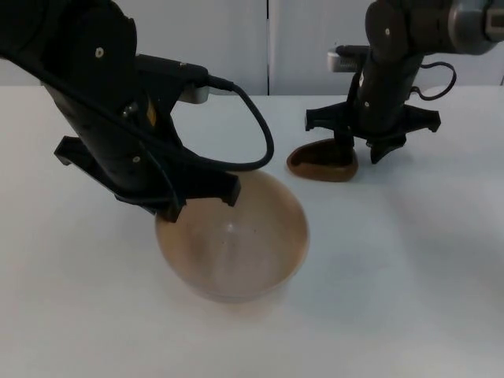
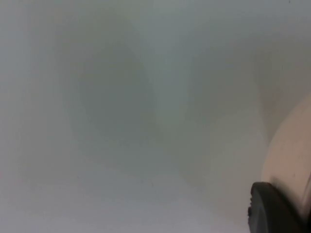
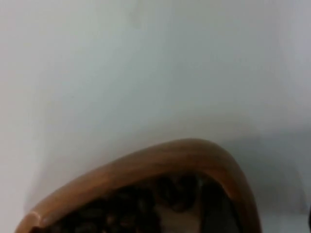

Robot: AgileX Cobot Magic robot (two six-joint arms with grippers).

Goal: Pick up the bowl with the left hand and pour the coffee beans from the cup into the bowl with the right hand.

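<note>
**Bowl gripped at its far-left rim; cup of beans not yet gripped, pour not begun**

Near: the bowl (image 1: 231,240) sits at the near centre of the table (image 1: 409,299), pale tan, mouth up, nothing visible inside. The left gripper (image 1: 201,201) is at its far-left rim. Its wrist view shows one fingertip (image 2: 274,208) against the pale bowl wall, so the gripper appears closed on the rim. I cannot tell whether the bowl is off the table yet.

Far: the cup (image 1: 321,161), brown and shallow, is right of centre, well apart from the bowl. The right gripper (image 1: 356,151) is at its right rim, with one finger seemingly inside and closing on the wall. The coffee beans (image 3: 131,208) lie dark inside the brown rim.

Step in hand, my judgement: close the right gripper on the cup's rim while holding the bowl steady. Then carry the cup leftward and nearer until its lip overhangs the bowl's middle before tipping. Tip slowly, as beans roll and bounce off a hard wall.

Orientation: the cup's mouth looks oval, its long axis running left to right. It appears to face up, perhaps slightly tilted toward the near side. The bowl is round, with no long axis.
</note>
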